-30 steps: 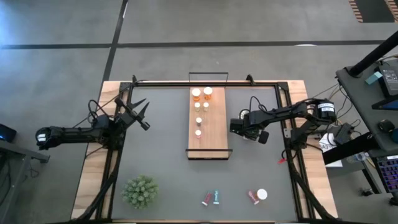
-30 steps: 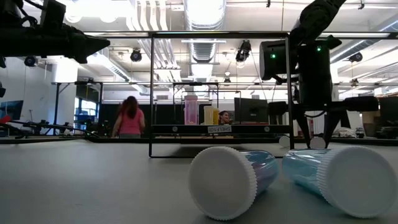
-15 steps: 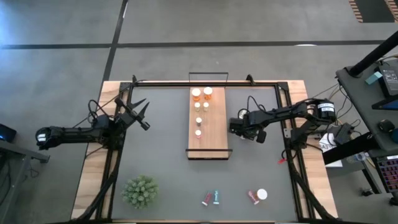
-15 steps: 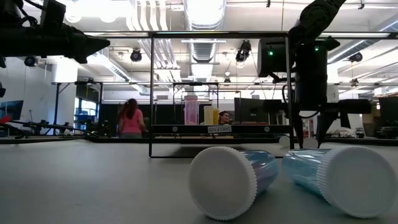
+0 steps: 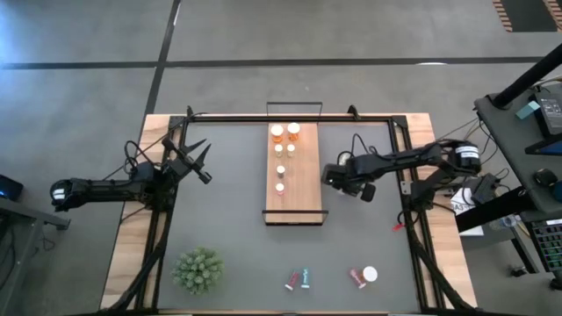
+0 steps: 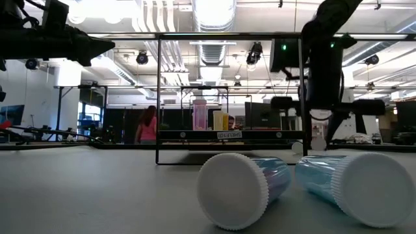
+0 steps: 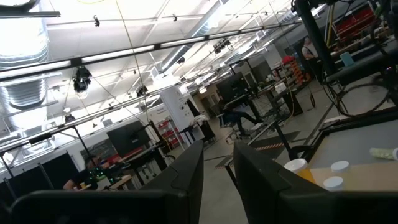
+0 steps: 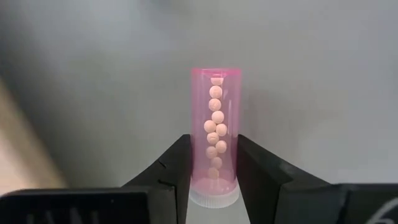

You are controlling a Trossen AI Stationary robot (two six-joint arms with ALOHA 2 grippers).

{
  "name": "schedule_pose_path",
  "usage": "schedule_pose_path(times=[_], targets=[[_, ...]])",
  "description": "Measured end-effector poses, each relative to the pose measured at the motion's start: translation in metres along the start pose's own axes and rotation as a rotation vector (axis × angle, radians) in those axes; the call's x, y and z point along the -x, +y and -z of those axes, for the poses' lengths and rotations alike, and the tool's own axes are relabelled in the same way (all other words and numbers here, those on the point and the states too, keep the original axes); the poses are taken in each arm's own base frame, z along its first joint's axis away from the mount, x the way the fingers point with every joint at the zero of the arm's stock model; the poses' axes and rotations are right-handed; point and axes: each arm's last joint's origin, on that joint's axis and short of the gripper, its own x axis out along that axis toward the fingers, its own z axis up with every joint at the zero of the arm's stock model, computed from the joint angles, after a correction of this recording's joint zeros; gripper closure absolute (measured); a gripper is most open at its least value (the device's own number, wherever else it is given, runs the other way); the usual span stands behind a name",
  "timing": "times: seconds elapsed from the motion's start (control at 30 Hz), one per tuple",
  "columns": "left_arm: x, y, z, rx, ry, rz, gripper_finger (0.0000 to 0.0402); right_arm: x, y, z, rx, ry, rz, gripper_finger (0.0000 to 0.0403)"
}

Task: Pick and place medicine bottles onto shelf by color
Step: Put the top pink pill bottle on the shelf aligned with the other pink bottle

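Right gripper (image 8: 212,163) is pinching a slim pink bottle (image 8: 214,134) full of little pills, hanging over the grey table (image 5: 228,219) just beside the shelf (image 5: 294,197). Left gripper (image 5: 200,161) sits near the table's left edge, fingers apart, holding nothing. Six bottles are on the shelf, four lie loose at the near edge.

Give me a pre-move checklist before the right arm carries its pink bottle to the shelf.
1. Grip: right end effector shut on the pink bottle, fingers on both sides: ok.
2. Bottle cap on: ok.
3. Bare board on the shelf beside the standing bottles: ok.
4. Left end effector open, parked at the table's left edge, clear of the path: ok.
5. Bottle lifted clear of the tabletop: ok.
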Motion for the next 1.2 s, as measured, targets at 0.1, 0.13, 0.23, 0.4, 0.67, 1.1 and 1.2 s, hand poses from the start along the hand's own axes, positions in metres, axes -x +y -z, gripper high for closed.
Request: schedule_pose_path(times=[0.1,0.13,0.23,0.4,0.67,1.1,1.2], targets=[[0.0,0.0,0.0,0.0,0.0,0.0,0.033,0.016,-0.001,-0.002,-0.012,0.017,-0.066,0.0302],[0.0,0.0,0.0,0.0,0.0,0.0,0.033,0.023,-0.002,-0.003,-0.014,0.024,-0.093,0.0303],[0.0,0.0,0.0,0.0,0.0,0.0,0.033,0.044,-0.006,-0.006,-0.034,0.021,-0.19,0.0306],[0.0,0.0,0.0,0.0,0.0,0.0,0.033,0.074,-0.007,-0.011,-0.095,0.025,-0.394,0.0304],[0.0,0.0,0.0,0.0,0.0,0.0,0.033,0.091,-0.005,-0.012,-0.167,0.078,-0.528,0.0301],[0.0,0.0,0.0,0.0,0.0,0.0,0.033,0.097,-0.005,-0.012,-0.185,0.104,-0.573,0.0301],[0.0,0.0,0.0,0.0,0.0,0.0,0.033,0.098,-0.005,-0.012,-0.182,0.107,-0.584,0.03]])
